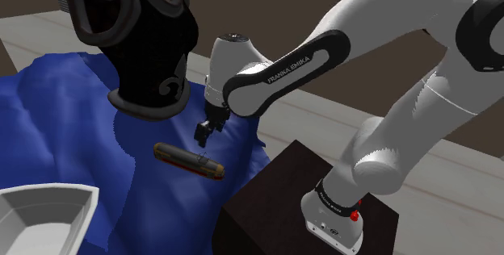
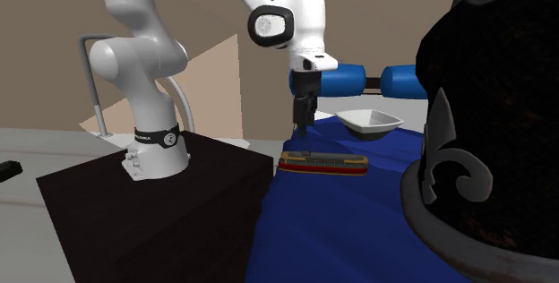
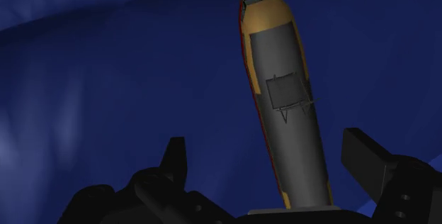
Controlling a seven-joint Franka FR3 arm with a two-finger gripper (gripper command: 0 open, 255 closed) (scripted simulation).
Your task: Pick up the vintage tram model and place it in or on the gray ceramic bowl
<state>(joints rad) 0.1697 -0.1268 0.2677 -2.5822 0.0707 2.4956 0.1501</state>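
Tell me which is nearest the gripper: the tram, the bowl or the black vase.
The tram: the long, low model lying just below the open gripper. The pale bowl and black vase sit farther off.

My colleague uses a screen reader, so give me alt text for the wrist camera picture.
A long tram model with a grey roof and orange edges lies on blue cloth, stretching away from the gripper. The open black gripper straddles its near end without touching it.
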